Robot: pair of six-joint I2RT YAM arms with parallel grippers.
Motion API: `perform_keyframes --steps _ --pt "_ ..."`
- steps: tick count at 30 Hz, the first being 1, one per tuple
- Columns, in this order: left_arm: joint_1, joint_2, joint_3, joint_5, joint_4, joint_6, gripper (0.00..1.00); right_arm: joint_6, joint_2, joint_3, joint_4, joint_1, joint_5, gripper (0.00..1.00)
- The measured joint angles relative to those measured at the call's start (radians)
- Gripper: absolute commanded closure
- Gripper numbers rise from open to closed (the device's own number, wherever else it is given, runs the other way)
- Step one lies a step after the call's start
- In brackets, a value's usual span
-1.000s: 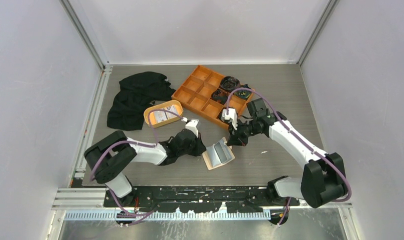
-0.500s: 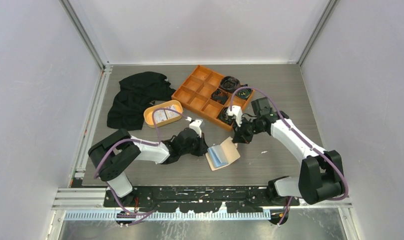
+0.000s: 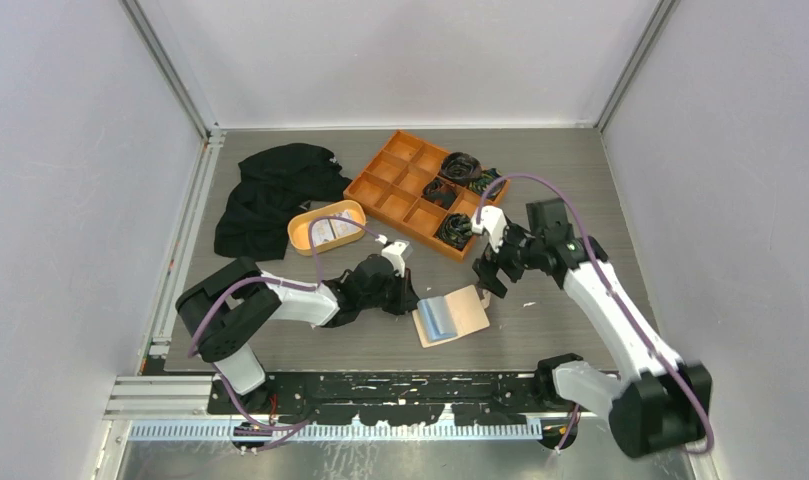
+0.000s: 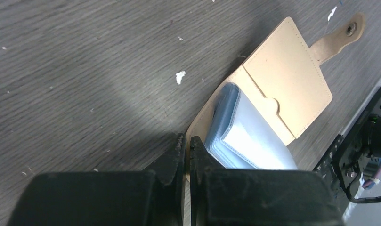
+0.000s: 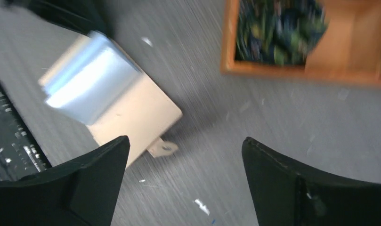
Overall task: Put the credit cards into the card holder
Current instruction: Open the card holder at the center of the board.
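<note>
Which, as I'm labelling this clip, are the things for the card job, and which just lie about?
Job: wallet, cards in the small dish, left claw pinching the wallet, open right claw.
Lying about: black cloth, divided tray, cable coils.

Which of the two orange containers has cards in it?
The small oval dish beside the black cloth: printed white cards lie inside. The large divided tray holds only dark coiled bundles.

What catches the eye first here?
The tan card holder lies open near the middle of the table, its edge pinched by the left gripper. The right gripper hangs open just beside it, and a bright orange divided tray sits farther back.
</note>
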Motion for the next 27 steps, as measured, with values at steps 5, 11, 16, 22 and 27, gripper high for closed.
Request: perform_keyframes --steps 5,11,16,22,27 --pt "0.0 -0.01 -0.003 0.036 0.001 -0.011 1.0 -0.274 -0.156 0.037 -0.166 0.042 -0.338 0.0" --pt "-0.005 -0.039 -0.029 0.064 0.039 -0.055 1.0 -0.243 -0.062 -0.098 -0.055 0.356 -0.312 0.01" --pt "-0.019 -0.066 -0.078 0.053 0.089 -0.094 1.0 -0.1 0.003 -0.135 0.036 0.417 -0.175 0.01" --pt "-0.047 -0.076 -0.119 0.009 0.141 -0.137 1.0 0.008 0.086 -0.134 0.122 0.47 -0.077 0.0" --pt "-0.079 -0.102 -0.135 -0.045 0.16 -0.156 1.0 0.065 0.146 -0.129 0.138 0.514 -0.024 0.01"
